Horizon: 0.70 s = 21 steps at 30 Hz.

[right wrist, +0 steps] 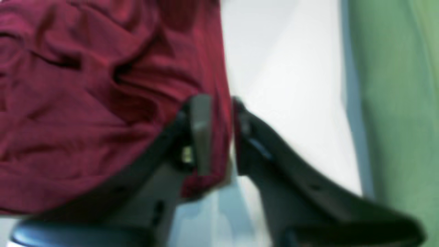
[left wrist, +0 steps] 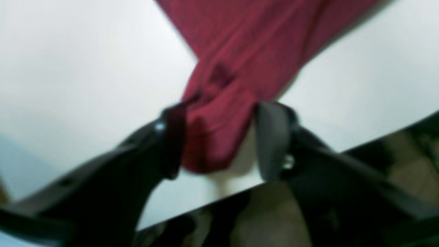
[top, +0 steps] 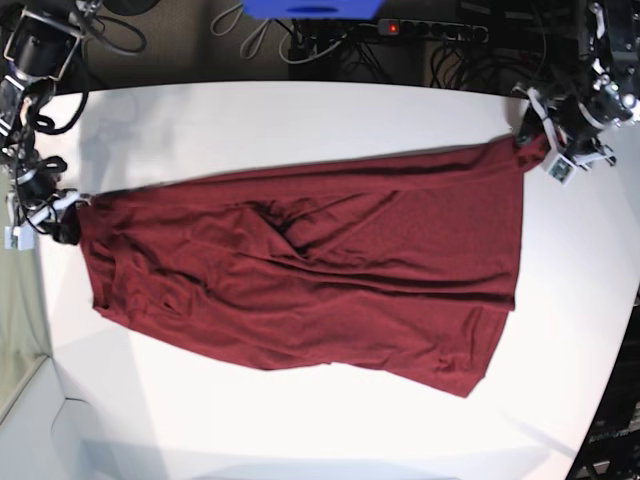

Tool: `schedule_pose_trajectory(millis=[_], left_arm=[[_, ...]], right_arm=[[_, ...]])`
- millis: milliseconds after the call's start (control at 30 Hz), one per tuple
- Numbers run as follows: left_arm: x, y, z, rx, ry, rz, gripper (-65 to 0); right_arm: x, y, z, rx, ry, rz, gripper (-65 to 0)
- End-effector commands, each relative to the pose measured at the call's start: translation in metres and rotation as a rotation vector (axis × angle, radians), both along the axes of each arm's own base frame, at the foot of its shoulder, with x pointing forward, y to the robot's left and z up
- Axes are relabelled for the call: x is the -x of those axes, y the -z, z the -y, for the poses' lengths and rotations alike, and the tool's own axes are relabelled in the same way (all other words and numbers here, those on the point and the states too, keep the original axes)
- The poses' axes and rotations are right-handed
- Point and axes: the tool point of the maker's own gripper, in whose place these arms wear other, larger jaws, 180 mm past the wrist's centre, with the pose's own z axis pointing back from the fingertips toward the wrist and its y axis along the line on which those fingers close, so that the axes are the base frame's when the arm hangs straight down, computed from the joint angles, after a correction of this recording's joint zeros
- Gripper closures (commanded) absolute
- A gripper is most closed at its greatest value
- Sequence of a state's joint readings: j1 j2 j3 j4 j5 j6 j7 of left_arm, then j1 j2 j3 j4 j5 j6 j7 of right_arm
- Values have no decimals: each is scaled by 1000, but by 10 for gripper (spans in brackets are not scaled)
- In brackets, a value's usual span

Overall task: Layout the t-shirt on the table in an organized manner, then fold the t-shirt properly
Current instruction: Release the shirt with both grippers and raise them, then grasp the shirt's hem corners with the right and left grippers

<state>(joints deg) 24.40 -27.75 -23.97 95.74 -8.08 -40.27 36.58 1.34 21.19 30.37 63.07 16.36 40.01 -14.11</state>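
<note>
Plain maroon t-shirt (top: pixel 310 280), no lettering

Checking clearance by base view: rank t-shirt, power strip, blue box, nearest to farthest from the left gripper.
From the left gripper, at the table's right edge:
1. t-shirt, its corner between the fingers.
2. power strip, behind the table, up and left.
3. blue box, farther left along the back.

The base view looks straight down on the whole table (top: pixel 300 110). Both wrist views sit close behind their jaws, sharing the t-shirt (top: pixel 300 270) with it.
</note>
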Motion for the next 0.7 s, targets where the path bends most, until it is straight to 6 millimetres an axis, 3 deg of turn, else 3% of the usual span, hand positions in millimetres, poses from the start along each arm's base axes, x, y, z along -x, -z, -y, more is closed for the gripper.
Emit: schedule_pose_trajectory(millis=[0, 133, 233, 333, 400, 567, 667], left_arm=[[-11, -16, -11, -18, -7, 51, -373], [-21, -43, -44, -62, -95, 134, -433], [-46, -73, -56, -78, -129, 242, -443], [-69, -89, -53, -36, -168, 328, -443], [-91, -99, -39, 11, -184, 395, -441], [-116, -82, -12, 98, -276, 363, -440], [-120, -48, 12, 108, -261, 273, -440]], right_arm=[[-5, -25, 14, 28, 21, 73, -209], [-7, -54, 16, 35, 71, 175, -281], [-9, -66, 6, 44, 65, 201, -291], [-14, -61, -22, 30, 16, 166, -291], [-18, -55, -45, 9, -23, 144, -290], [-24, -37, -101, -62, -118, 109, -290], [-21, -21, -123, -98, -157, 73, -260]])
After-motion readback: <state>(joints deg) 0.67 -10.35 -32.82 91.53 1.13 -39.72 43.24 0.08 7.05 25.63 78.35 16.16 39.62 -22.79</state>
